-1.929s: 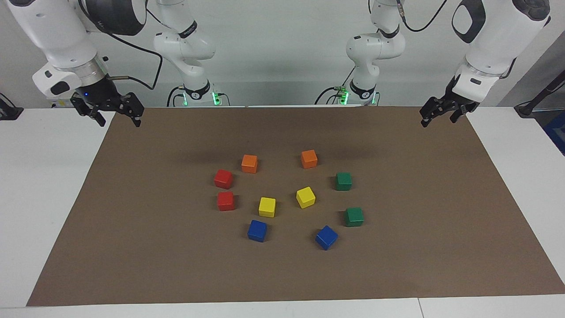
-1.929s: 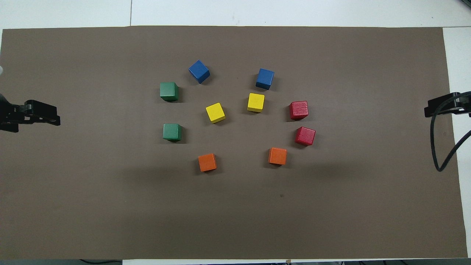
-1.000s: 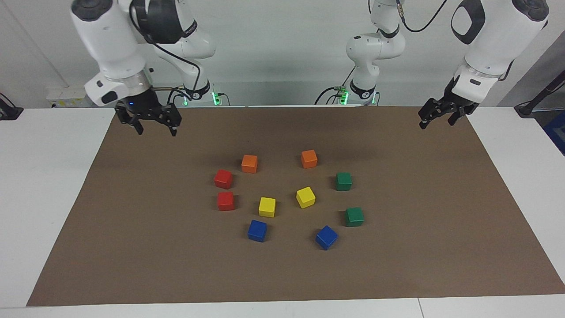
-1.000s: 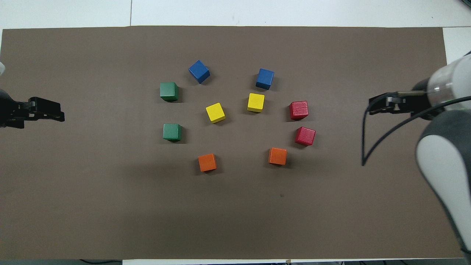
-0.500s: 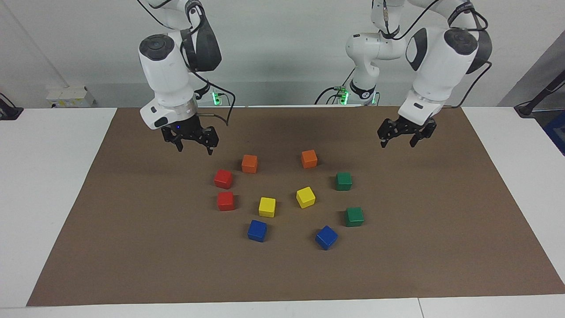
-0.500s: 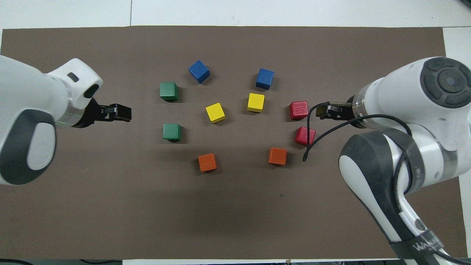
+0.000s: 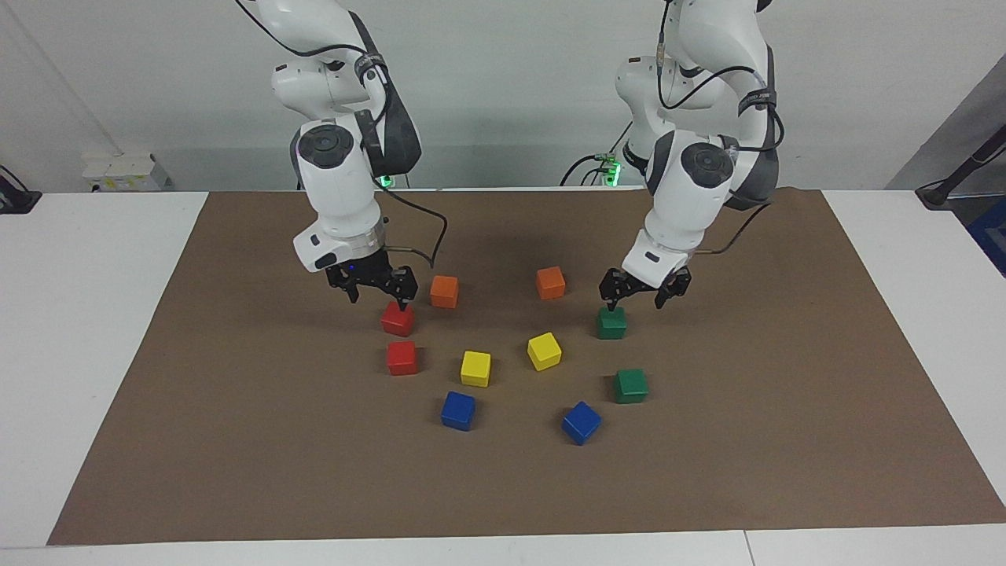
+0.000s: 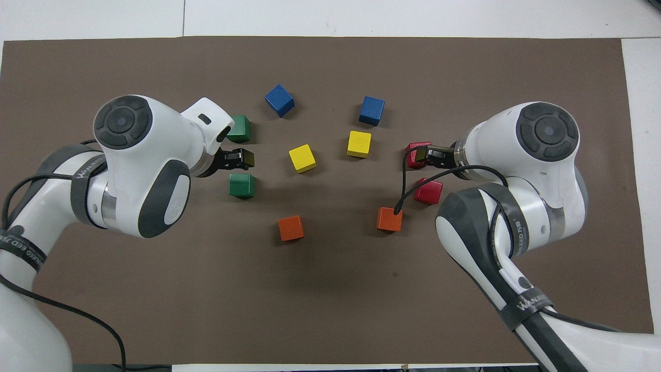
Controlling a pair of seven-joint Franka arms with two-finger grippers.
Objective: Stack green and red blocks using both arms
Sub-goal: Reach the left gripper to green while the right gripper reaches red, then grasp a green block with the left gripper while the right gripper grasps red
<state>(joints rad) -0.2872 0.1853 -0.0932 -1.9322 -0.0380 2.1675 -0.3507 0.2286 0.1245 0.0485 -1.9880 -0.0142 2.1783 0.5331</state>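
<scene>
Left gripper (image 7: 644, 292), jaws apart, over green block (image 7: 611, 322); right gripper (image 7: 376, 291), jaws apart, at red block's (image 7: 398, 318) eleven o'clock.

A white table (image 7: 94, 314) carries a brown mat (image 7: 236, 440), and ten cubes lie on the mat in a loose ring. In the facing view, orange cubes (image 7: 444, 291) sit at twelve, green blocks (image 7: 611, 322) at three, blue cubes (image 7: 458, 410) at six, red blocks (image 7: 402, 358) at nine, and yellow cubes (image 7: 475, 368) in the middle.
</scene>
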